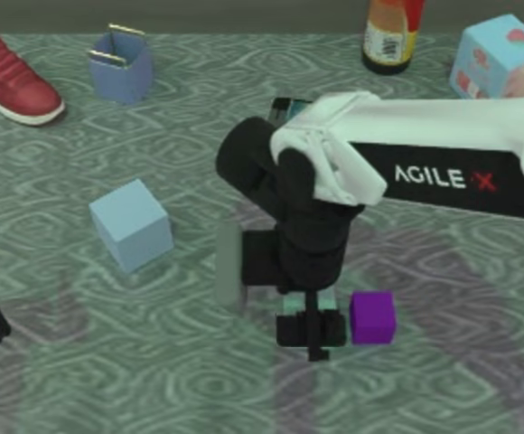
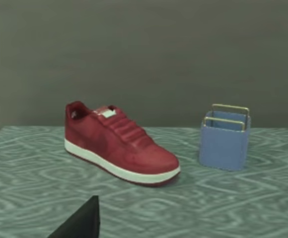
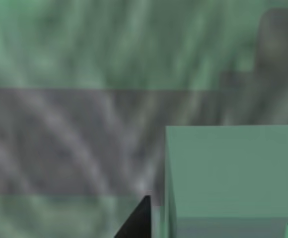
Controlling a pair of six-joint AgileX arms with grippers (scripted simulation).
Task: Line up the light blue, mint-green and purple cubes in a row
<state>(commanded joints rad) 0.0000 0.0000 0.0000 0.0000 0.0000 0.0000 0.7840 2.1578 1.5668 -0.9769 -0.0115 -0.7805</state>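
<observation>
Right hand (image 1: pixel 312 327) low on tabletop (image 1: pixel 407 380), over mint-green cube (image 3: pixel 233 173), just beside purple cube (image 1: pixel 372 317); grip state unclear. Light blue cube (image 1: pixel 131 224) well apart.

Box (image 1: pixel 132 223) lies left of small cube (image 1: pixel 373 316).

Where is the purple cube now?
In the top view, the purple cube sits right of centre near the front edge, just right of the right hand.

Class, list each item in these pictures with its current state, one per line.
Right pincer: down over the mint-green cube.
Purple cube: on the table, right of the mint-green one.
Light blue cube: alone at left.
Red shoe: upright.
Bottle: standing.
</observation>
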